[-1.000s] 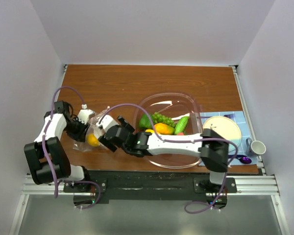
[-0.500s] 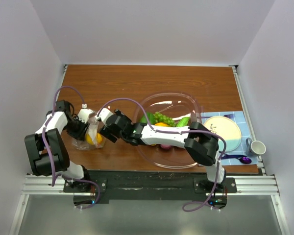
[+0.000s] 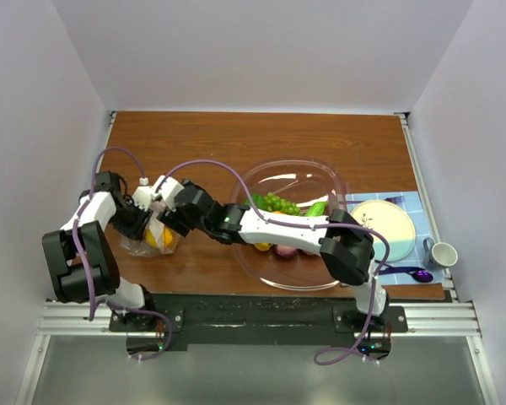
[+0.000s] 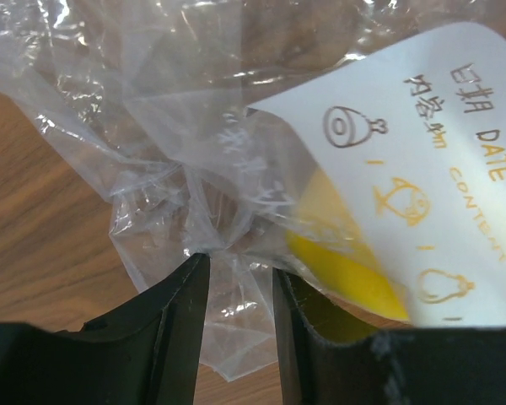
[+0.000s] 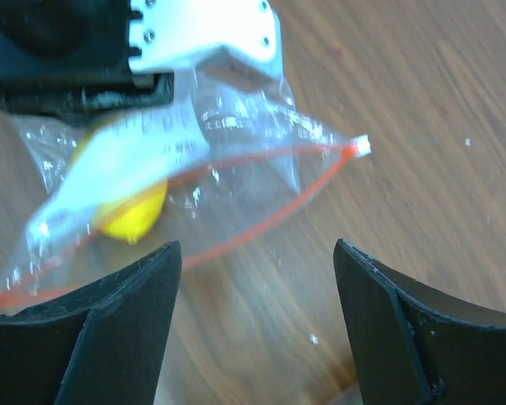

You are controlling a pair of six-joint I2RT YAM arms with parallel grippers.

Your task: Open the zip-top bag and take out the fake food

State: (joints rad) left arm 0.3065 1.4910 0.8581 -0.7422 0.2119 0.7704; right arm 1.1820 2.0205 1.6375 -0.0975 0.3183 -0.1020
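a brown wooden bench (image 3: 261, 139) sits between plain white walls. the zip-top bag (image 3: 156, 234) lies near its 9 o'clock edge, just at 9 o'clock of the clear bowl (image 3: 297, 165), where green and orange toy pieces (image 3: 278, 202) already lie. the left claw (image 4: 236, 270) is squeezed narrow on a bunched fold of the bag's film, on the side away from the mouth, probably to anchor it so the mouth can be pulled against a fixed point. a yellow piece (image 4: 346, 270) sits inside the bag behind the white label (image 4: 422, 169). the left arm is folded tight, elbow back toward 7 o'clock. the right arm stretches low across the bowl toward 9 o'clock, wrist tipped down. the right claw (image 5: 257, 249) stands wide and empty over the red zip strip (image 5: 261, 211), which looks open where it shows, seemingly lined up to take the mouth.
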